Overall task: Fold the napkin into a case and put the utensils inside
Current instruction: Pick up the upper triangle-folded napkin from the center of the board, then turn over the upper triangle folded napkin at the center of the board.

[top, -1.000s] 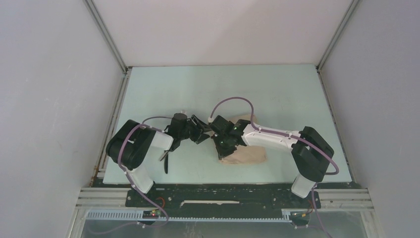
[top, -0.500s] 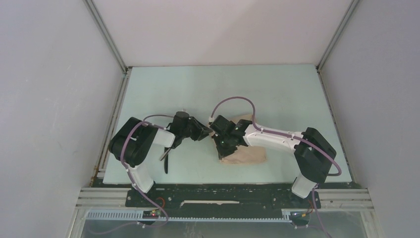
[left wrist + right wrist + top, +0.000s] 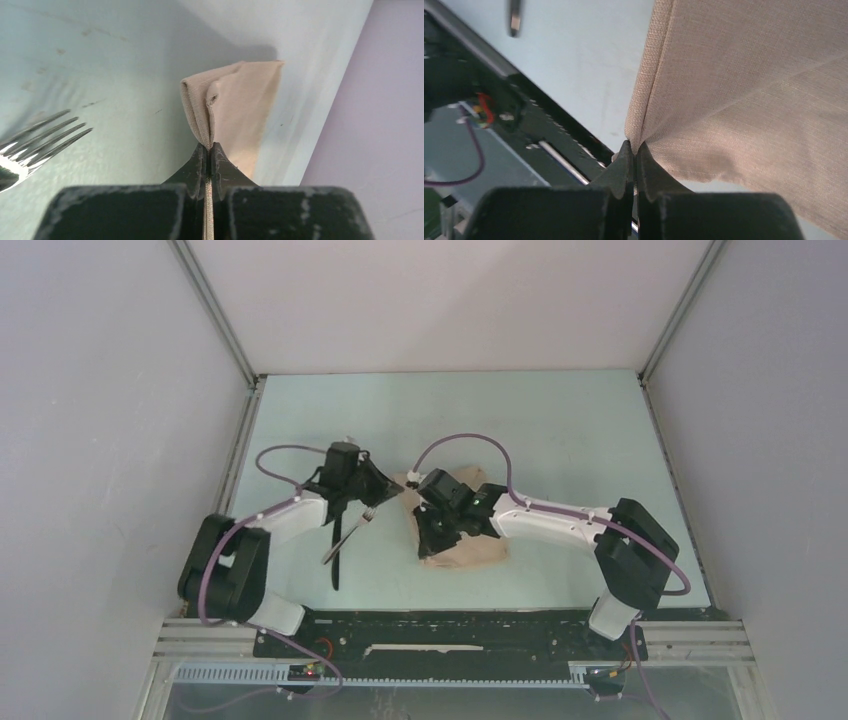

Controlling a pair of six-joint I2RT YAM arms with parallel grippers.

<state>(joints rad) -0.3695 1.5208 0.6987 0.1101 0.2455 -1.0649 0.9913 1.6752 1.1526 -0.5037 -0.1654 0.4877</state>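
Note:
The beige napkin (image 3: 470, 545) lies folded on the table right of centre, with its left edge lifted. My left gripper (image 3: 393, 486) is shut on the far-left corner, and in the left wrist view (image 3: 208, 148) a strip of cloth (image 3: 235, 100) runs between its closed jaws. My right gripper (image 3: 428, 530) is shut on the napkin's left edge, also seen in the right wrist view (image 3: 634, 149) with the cloth (image 3: 749, 90) spreading away from it. The silver fork (image 3: 352, 530) lies slanted left of the napkin, its tines (image 3: 47, 136) close to my left gripper. The black knife (image 3: 336, 565) lies beside it.
The pale green table (image 3: 560, 440) is walled by grey panels on three sides. A black rail (image 3: 450, 625) with the arm bases runs along the near edge and also shows as the dark rail (image 3: 524, 115) in the right wrist view. The right arm's purple cable (image 3: 470, 440) arches above the napkin.
My left gripper went from open to shut on the napkin's corner while its arm swung to the left. The napkin and my right gripper shifted a little to the left.

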